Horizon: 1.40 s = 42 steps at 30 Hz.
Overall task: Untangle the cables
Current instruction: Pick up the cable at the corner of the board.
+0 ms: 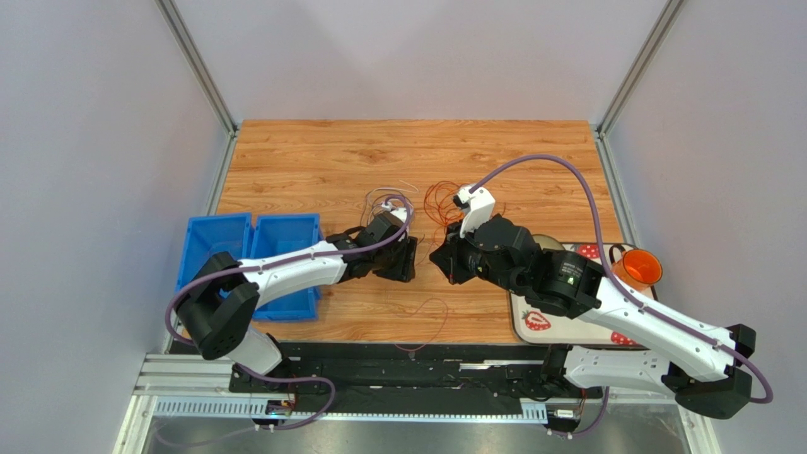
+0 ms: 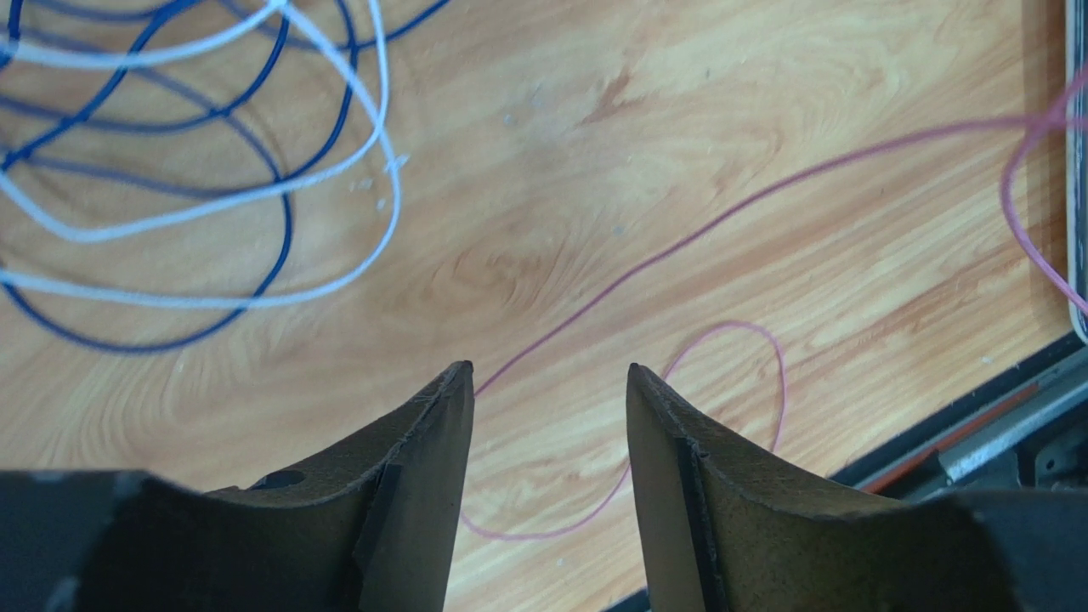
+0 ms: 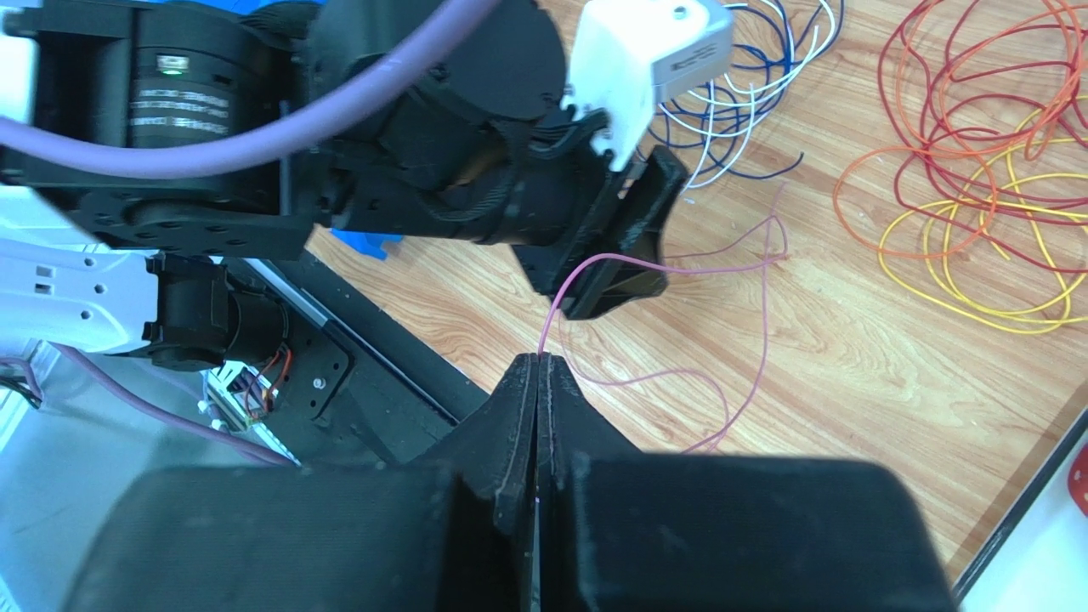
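Down at the near edge of the surface (image 1: pixel 313 326), a single pink cable (image 2: pixel 729 327) lies in slack curls, well apart from the other wires. One stretch of it rises off the wood into the right hand (image 3: pixel 542 370), whose fingers are pressed flat together on the strand. I take that pinch as the way to draw this one wire clear of the rest.

Just beyond, the left hand (image 2: pixel 547 389) faces it with its fingers parted and nothing between them; it looks poised to take a second hold. The pink strand crosses in front of its tip, but whether it touches there I cannot tell.

Farther back sit the remaining cables: white and dark blue loops (image 1: pixel 390 200) behind the left hand, red-orange and yellow loops (image 3: pixel 952 191) behind the right, the two heaps near each other but apart.

Off to the sides are two blue bins (image 1: pixel 284 236), a strawberry mat (image 1: pixel 535 320) and an orange cup (image 1: pixel 640 268).

From above, the right hand's closed fingertips show, and each wrist view cuts its heap off at the edge.
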Available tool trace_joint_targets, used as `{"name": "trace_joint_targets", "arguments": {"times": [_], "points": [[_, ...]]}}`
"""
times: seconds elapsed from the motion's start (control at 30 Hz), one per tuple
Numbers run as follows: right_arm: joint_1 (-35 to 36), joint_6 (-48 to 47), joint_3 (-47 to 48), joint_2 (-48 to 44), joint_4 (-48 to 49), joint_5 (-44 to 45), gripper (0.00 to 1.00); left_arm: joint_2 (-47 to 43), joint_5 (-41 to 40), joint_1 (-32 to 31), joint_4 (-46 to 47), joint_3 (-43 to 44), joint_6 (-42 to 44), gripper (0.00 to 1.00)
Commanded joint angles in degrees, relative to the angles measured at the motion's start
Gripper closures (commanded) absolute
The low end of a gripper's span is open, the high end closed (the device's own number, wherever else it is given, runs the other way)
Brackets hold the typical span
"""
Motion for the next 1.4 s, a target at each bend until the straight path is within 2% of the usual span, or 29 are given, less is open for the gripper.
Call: {"name": "trace_joint_targets", "arguments": {"times": [0.0,0.2,0.3,0.43,0.53,0.6,0.63,0.7,0.73,0.77,0.83,0.87,0.93,1.1,1.37], "points": [[-0.4,-1.5,0.8,-2.1,-0.6,-0.4,1.00,4.1,-1.4,-0.4,3.2,3.0,2.4,0.45],[-0.5,-1.4,0.7,-3.9,-1.3,-0.5,1.00,5.8,-2.5,-0.9,3.8,3.2,2.3,0.59],[-0.6,-1.4,0.6,-4.3,-1.7,-0.3,1.00,6.0,-2.4,-0.9,4.0,3.3,2.3,0.72],[-0.7,-1.5,0.6,-4.8,-2.0,-0.1,1.00,5.5,-2.3,-1.1,3.5,3.5,2.3,1.00],[-0.7,-1.4,0.8,-4.7,-2.7,0.1,1.00,3.3,-3.7,-1.1,-0.8,5.6,1.9,1.00],[-0.6,-1.2,0.9,-4.4,-3.1,0.4,0.98,0.1,-5.7,-1.1,-8.3,9.3,1.2,1.00],[-0.7,-0.8,0.9,-4.1,-3.8,0.6,0.81,-1.3,-7.6,-1.1,-11.2,10.9,1.4,1.00],[-0.7,-0.6,1.0,-3.9,-4.5,1.7,0.60,-5.8,-9.5,-1.1,-20.3,16.1,2.3,1.00],[-0.7,-0.3,1.0,-3.7,-5.1,2.1,0.41,-7.2,-12.2,-1.0,-23.5,18.3,2.7,1.00],[-0.7,-0.1,1.1,-3.6,-5.5,3.2,0.36,-8.5,-13.8,-0.9,-29.7,22.9,3.3,1.00],[-0.7,-0.1,1.1,-3.1,-5.8,3.8,0.28,-12.1,-18.2,-0.3,-35.7,27.8,4.8,1.00],[-0.7,-0.1,1.2,-2.8,-5.9,4.0,0.28,-13.1,-19.3,1.0,-40.8,32.9,5.2,1.00],[-0.7,-0.1,1.4,-2.3,-5.8,3.8,0.27,-16.0,-21.4,2.7,-46.5,37.6,6.1,1.00],[-0.7,0.1,1.6,-0.8,-5.3,3.2,0.28,-21.6,-24.0,9.1,-52.7,49.1,9.3,1.00],[-0.7,1.0,0.3,-1.2,-4.9,1.5,0.29,-25.2,-37.6,11.3,-58.1,62.6,13.0,1.00]]}}
